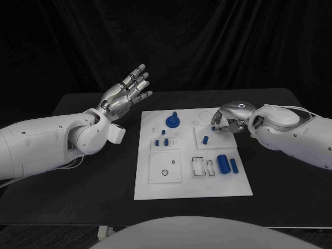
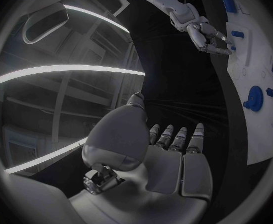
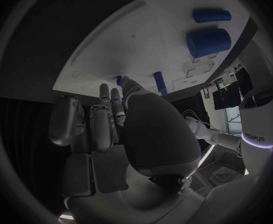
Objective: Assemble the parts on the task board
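Pick-up step: right robot hand [image 1: 230, 120] curls over a small blue part [image 1: 213, 126] at the task board [image 1: 193, 190] far edge (grasp unconfirmed); left robot hand [image 1: 127, 93] spread, empty; next, secure the pinch.

Looks like a robotics lab: black-draped backdrop [image 1: 211, 41] at twelve o'clock behind a black table [image 1: 84, 176], ceiling light strips [image 2: 61, 74] overhead, white task board [image 1: 192, 192] centred.
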`<state>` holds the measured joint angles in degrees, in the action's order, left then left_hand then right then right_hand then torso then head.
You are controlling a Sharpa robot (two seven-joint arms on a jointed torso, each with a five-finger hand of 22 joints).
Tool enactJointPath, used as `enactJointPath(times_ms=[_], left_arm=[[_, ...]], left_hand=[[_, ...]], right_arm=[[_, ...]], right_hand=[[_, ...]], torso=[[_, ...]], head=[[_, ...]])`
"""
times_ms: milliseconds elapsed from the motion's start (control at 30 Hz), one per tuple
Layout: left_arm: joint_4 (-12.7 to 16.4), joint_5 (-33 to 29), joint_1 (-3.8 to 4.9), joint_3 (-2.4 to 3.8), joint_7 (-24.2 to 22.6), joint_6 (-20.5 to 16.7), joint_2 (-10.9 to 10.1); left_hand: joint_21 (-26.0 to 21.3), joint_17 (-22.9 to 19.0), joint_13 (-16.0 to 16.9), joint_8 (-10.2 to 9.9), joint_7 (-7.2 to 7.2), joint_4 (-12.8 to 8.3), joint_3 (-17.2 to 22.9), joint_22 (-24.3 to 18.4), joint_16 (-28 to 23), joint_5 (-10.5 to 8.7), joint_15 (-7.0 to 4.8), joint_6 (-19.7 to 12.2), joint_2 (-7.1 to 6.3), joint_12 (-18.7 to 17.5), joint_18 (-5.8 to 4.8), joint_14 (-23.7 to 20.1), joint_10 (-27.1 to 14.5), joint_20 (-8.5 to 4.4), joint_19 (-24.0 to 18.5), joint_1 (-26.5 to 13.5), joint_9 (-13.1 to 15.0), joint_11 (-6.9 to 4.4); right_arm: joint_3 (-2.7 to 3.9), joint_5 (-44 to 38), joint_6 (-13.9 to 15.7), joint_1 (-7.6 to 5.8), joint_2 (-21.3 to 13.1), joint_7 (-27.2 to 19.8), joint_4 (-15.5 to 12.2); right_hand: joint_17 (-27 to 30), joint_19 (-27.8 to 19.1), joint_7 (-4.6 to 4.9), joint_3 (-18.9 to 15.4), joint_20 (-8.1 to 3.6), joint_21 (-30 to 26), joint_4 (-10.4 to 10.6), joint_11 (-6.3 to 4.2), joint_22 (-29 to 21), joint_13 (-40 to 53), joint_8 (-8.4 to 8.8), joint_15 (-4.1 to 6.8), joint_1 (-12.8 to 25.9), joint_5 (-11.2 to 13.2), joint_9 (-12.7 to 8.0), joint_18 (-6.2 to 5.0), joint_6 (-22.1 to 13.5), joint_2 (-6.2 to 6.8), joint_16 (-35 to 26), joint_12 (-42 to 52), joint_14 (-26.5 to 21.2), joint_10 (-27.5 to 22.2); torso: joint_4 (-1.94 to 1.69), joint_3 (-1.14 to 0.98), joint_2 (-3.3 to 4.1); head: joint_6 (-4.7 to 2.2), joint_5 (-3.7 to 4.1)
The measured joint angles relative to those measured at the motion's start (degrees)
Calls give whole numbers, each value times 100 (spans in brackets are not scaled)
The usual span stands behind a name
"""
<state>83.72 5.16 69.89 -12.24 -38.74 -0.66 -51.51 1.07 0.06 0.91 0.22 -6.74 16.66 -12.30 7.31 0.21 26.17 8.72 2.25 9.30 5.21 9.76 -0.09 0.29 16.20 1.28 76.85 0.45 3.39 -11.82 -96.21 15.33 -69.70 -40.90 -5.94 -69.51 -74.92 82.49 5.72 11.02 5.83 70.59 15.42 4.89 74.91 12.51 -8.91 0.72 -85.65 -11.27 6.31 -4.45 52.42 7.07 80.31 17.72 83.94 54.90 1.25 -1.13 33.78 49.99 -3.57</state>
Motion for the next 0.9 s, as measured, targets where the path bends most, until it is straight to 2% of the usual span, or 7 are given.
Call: enactJointPath(times_ms=[167,400,500,633,800,867,900], left_arm=[[-15,-2,-1,0,-1,41,-3],[-24,-5,-2,0,-2,91,-3],[-25,-6,-3,0,-2,108,-4],[-39,-6,-3,0,-3,128,-1],[-49,-8,-3,0,-3,147,16],[-51,-8,-3,0,-3,158,22],[-52,-8,-3,0,-4,162,23]], left_hand=[[39,-1,22,0,86,0,0,170,0,78,102,24,50,147,0,42,22,61,61,145,8,125],[61,22,25,23,95,0,0,270,0,101,134,34,53,190,0,74,43,67,96,186,8,146],[68,22,28,23,103,0,0,301,0,101,143,42,37,205,0,83,40,81,128,203,7,165],[90,29,28,23,107,0,0,337,22,135,173,46,59,205,0,113,30,84,141,240,8,174],[90,29,28,23,143,0,0,347,22,190,173,82,24,205,-1,113,30,88,176,342,13,174],[90,32,28,23,195,-17,17,350,22,242,173,94,24,205,-1,113,30,77,188,421,20,174],[90,34,28,23,195,-16,15,352,22,258,173,94,18,205,-1,113,30,68,196,438,20,174]], right_arm=[[0,52,9,19,97,-15,99],[3,112,-24,59,241,-42,252],[4,129,-51,87,284,-57,298],[14,149,-70,94,315,-77,333],[22,164,-95,97,322,-85,346],[25,171,-109,97,323,-89,347],[26,174,-115,98,323,-92,346]], right_hand=[[0,0,10,70,0,40,7,-40,0,0,0,0,-26,-204,12,0,95,26,0,53,0,182],[1,0,21,134,0,40,6,-60,0,0,0,0,-83,-379,38,0,165,38,0,54,0,203],[1,0,33,190,0,40,-32,-72,-1,4,-62,0,-83,-489,85,0,298,38,0,93,0,214],[1,0,26,213,0,40,-41,-81,1,8,-84,0,-129,-532,121,-1,364,40,1,99,0,269],[1,0,32,223,0,40,-52,-81,4,13,-100,0,-129,-534,141,-1,381,40,1,121,0,269],[1,0,46,269,0,40,-98,-92,4,13,-125,0,-159,-686,175,-1,436,71,1,141,0,318],[1,-3,56,316,-3,40,-145,-104,4,12,-148,0,-193,-904,217,-1,473,106,1,158,0,330]], torso=[[0,1,-1],[-2,1,2],[-2,1,2],[-2,2,0],[-1,2,-2],[-1,2,-1],[-1,2,-1]], head=[[0,-8],[0,20],[0,18],[0,13],[0,15],[0,20],[0,25]])
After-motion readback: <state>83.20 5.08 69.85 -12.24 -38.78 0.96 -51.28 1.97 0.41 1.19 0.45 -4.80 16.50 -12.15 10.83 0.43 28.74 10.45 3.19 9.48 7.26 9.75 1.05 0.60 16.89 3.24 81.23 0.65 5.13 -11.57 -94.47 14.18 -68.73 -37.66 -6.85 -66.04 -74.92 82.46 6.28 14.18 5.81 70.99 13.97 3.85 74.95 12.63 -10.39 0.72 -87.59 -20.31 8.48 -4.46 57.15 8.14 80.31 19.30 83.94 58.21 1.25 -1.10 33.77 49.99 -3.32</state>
